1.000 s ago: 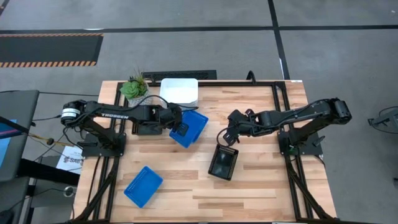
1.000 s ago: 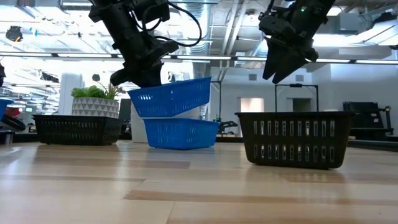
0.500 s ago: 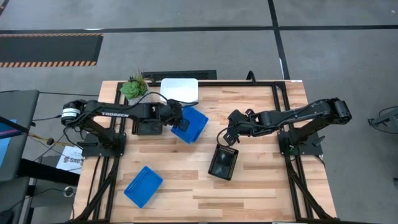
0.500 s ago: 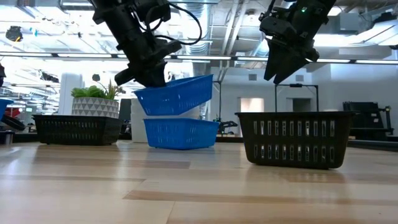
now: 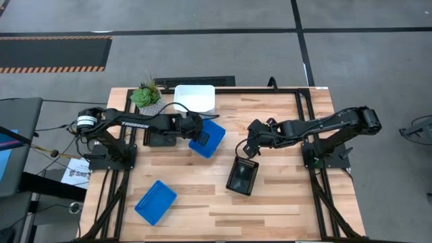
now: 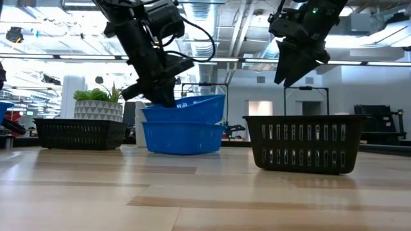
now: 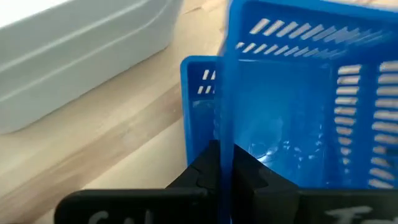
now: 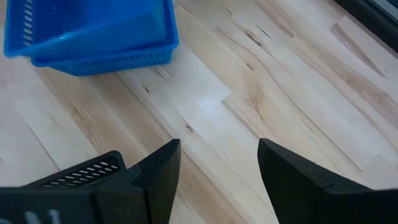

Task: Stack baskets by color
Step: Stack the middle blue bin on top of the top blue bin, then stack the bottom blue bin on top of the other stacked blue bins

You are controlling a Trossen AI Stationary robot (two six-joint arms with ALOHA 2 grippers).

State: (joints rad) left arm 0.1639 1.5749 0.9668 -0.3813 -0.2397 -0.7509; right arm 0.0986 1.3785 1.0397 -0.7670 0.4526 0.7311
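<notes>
My left gripper is shut on a blue basket at the table's far middle. That basket sits tilted in a second blue basket, which stands on the table. Just behind them stands a white basket. A third blue basket lies near the front left. One black basket stands in the middle, and another under my left arm. My right gripper hangs open above the middle black basket, with nothing between its fingers. My left gripper pinches the upper blue basket's long side wall, the side toward the table's left, one finger inside the basket and one outside. The fingers slant down from the left. The basket is tilted, held side lower, with its bottom inside the lower blue basket.
A small green potted plant stands at the far left corner beside the white basket. Bare wood lies along the table's front and right side.
My left gripper has gone down and a little toward the table's right, still shut on the blue basket. The basket, which hung tilted above the lower blue basket, has sunk into it.
</notes>
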